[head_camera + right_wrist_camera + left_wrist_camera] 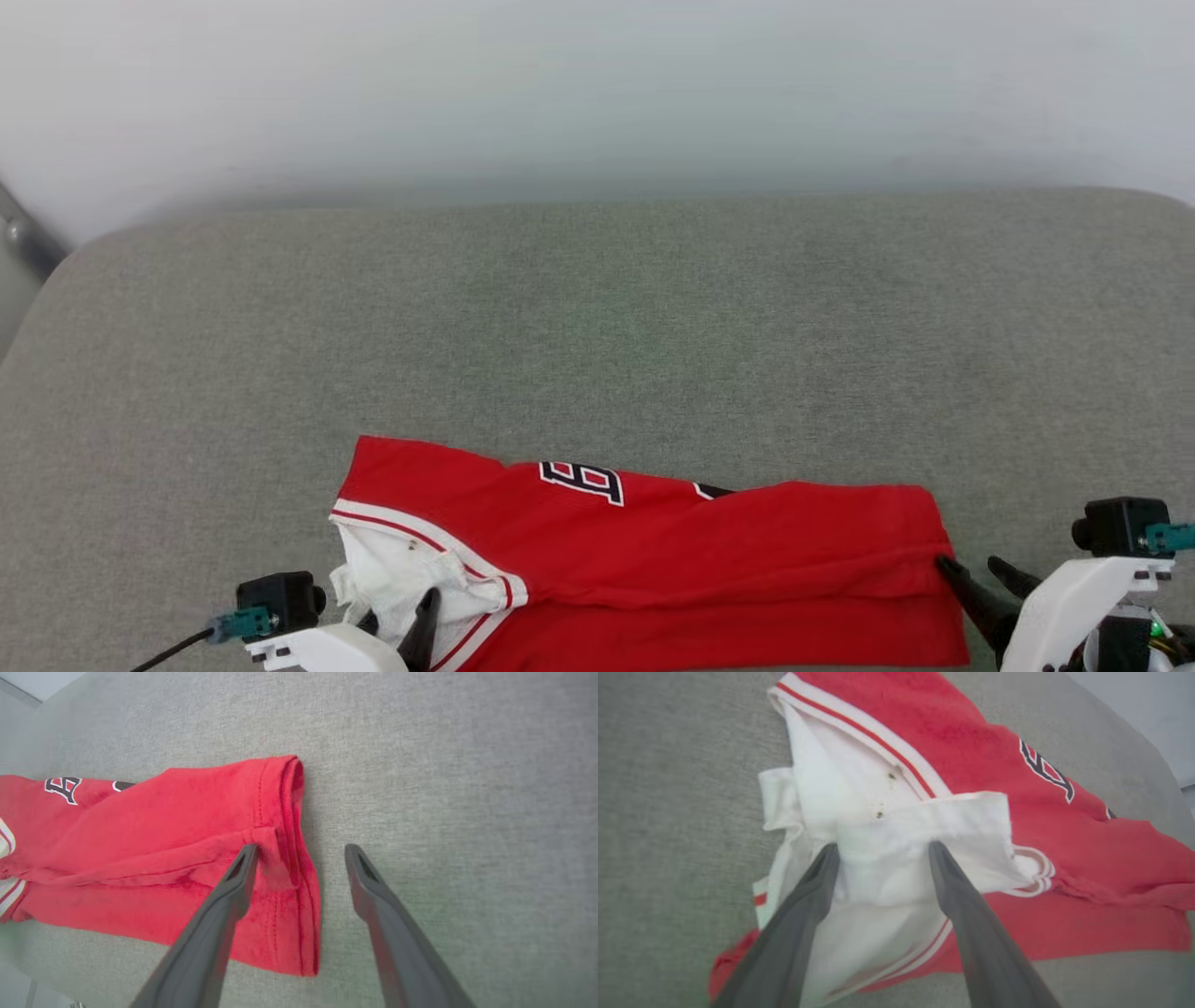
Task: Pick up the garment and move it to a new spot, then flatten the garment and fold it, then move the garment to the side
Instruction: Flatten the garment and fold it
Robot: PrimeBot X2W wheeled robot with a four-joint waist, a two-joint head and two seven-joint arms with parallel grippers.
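Grey fabric (597, 327), garment (672, 551) ends at end effectors (400, 616) (969, 563)

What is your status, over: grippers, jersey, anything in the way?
Left gripper open, straddling the white fabric. Right gripper open at the red hem. Jersey folded in a long band on the grey cloth surface, not held. No obstruction seen.
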